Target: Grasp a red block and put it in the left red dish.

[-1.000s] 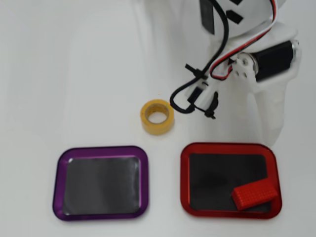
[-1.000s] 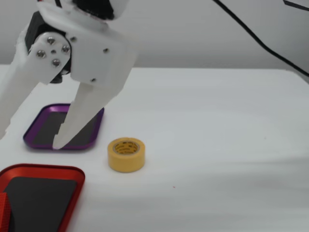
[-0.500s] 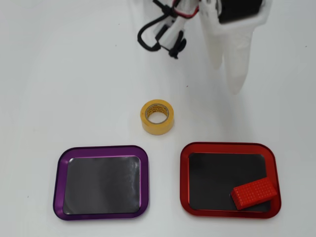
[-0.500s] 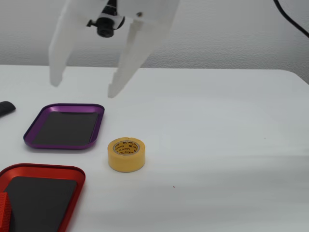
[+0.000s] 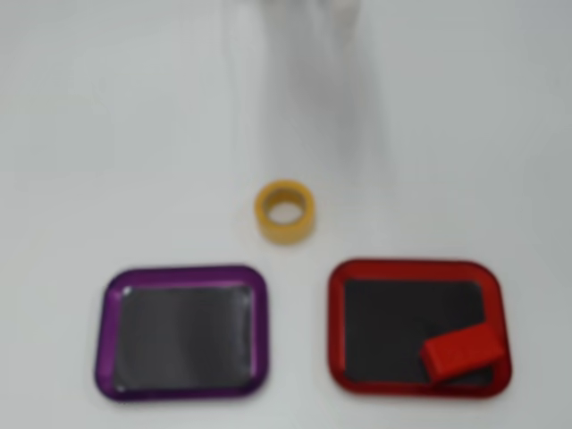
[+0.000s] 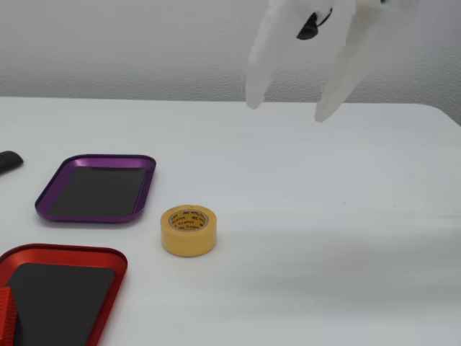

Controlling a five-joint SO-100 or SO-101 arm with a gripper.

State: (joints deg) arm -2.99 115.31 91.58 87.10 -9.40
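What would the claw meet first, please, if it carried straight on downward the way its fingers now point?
Probably bare table: the open claw hangs empty, with the yellow tape roll seemingly off its line, though depth is unclear.

Only print is on the yellow tape roll (image 6: 188, 230): dark lettering ringing the core label on its top face, too small to read. Nothing else is marked.

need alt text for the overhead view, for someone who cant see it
A red block lies tilted in the lower right corner of a red-rimmed dish, partly over its rim, at the right of a white table. A matching purple-rimmed tray sits empty to its left, with a yellow tape roll above and between them. The picture is blurred.
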